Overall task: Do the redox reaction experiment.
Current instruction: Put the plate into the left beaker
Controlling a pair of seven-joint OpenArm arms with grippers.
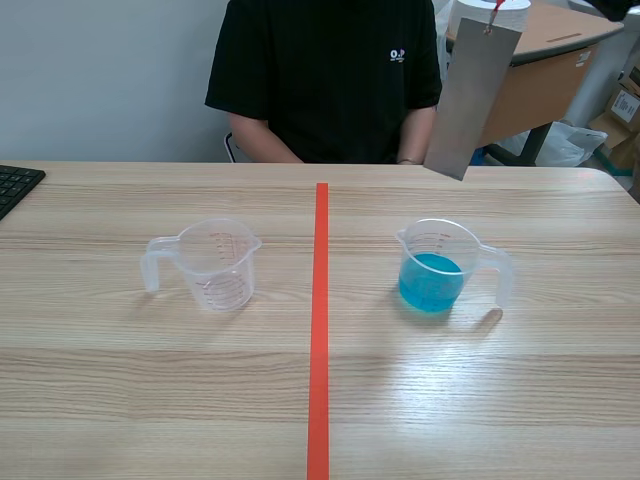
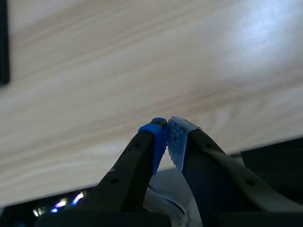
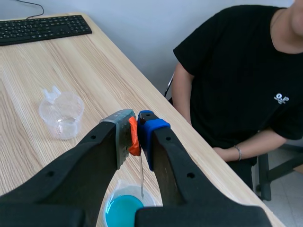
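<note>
The left claw (image 2: 166, 142) is hanging over bare wood close to an edge of the table (image 1: 100, 400), its two pads pressed together on nothing. A black keyboard (image 1: 15, 185) is poking in at the table's far left edge, well apart from everything else. An empty clear measuring cup (image 1: 207, 265) is standing upright left of the red tape line (image 1: 320, 320), handle pointing outward, with open wood all around it. Right of the line, a second clear cup (image 1: 440, 268) is standing upright and holding blue liquid, its handle pointing toward the right edge, with free table on every side. Above it, the right claw (image 3: 137, 125) is pinching an orange-red tab (image 3: 134, 137), and a flat grey metal plate (image 1: 472, 95) is dangling from that tab, tilted, its lowest corner hovering above the blue cup and clear of the rim. Seen from the right wrist, the plate is showing edge-on, straight over the blue liquid. A person in a black shirt (image 1: 325, 80) is sitting at the far edge
</note>
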